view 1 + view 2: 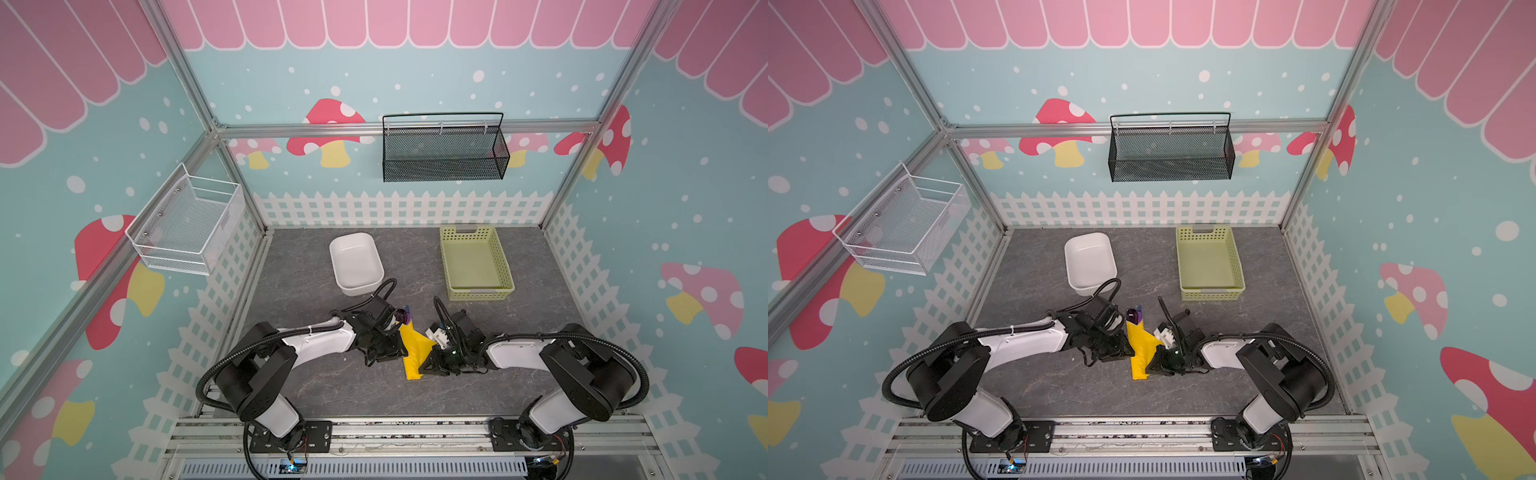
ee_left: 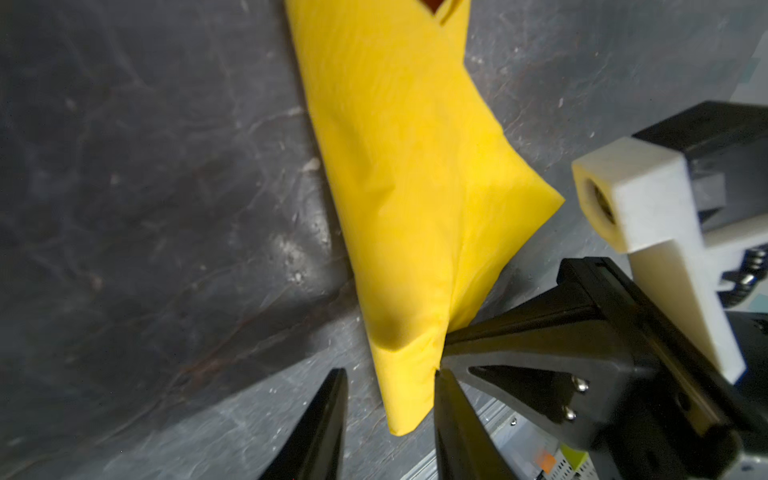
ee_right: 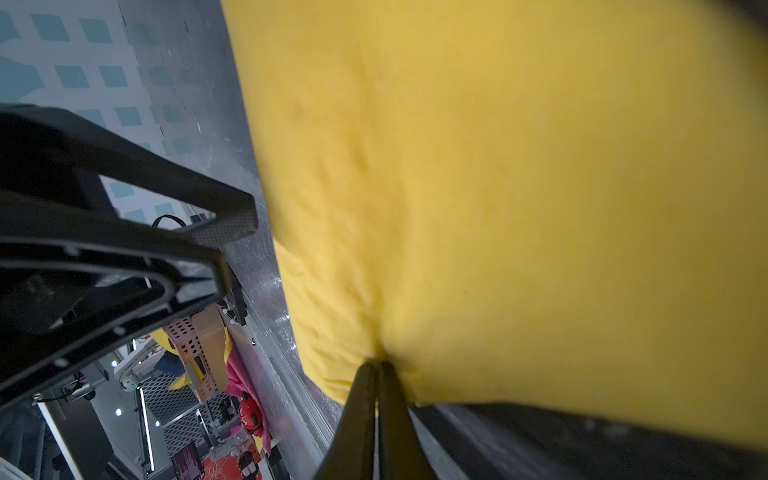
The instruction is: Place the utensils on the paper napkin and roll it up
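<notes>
My two claws meet at the paper napkin [image 1: 413,353] in the middle of the desk [image 1: 332,386].

My right claw [image 3: 376,365] is pinched tight on a puckered fold of the yellow sheet, fingertips pressed together with paper caught between them. My left claw [image 2: 388,372] stands apart, its two black fingers [image 2: 320,428] straddling the near end of the bundle, one of them touching its edge. The napkin lies on the desk as a loose, narrow wrap with a triangular flap jutting toward my right claw. In both top views the dark-purple ends of the utensils [image 1: 404,316] poke out of its far end, just beside my left wrist. Farther back on the desk and well apart from all this sit a white tub [image 1: 356,264] and a pale green basket [image 1: 476,266].
</notes>
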`<state>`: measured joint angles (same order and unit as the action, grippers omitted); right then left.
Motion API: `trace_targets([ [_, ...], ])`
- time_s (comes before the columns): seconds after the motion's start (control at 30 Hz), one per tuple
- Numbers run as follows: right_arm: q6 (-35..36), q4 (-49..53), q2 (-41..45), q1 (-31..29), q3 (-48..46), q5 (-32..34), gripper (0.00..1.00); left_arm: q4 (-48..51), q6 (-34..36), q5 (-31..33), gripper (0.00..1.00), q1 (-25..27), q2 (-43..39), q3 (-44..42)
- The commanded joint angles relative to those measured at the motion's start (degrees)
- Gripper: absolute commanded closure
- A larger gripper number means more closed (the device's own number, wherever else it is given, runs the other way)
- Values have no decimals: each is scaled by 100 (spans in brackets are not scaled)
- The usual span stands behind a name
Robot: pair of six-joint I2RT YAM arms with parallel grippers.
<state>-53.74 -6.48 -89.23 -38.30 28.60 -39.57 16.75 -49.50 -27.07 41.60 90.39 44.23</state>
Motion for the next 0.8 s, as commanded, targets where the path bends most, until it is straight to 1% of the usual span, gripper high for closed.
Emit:
trace_targets([
  [0.0,-143,-52,-107,-37,-169,95,91,-1132,-731,-412,61,4,-153,-341],
  [0.13,-189,-145,-99,-39,-223,65,91,-1461,-985,-617,59,13,-156,-638],
  [0.27,-232,-201,-51,-41,-277,55,91,-1705,-1274,-681,59,99,-184,-979],
  [0.37,-289,-267,2,-37,-334,47,91,-2203,-1609,-753,59,187,-165,-1294],
  [0.53,-339,-336,48,-37,-391,21,91,-2731,-2046,-823,59,406,45,-1502],
  [0.63,-339,-353,53,-41,-413,19,91,-2818,-2184,-844,60,504,119,-1564],
  [0.77,-339,-363,63,-37,-436,18,91,-2757,-2292,-711,61,524,2,-1671],
])
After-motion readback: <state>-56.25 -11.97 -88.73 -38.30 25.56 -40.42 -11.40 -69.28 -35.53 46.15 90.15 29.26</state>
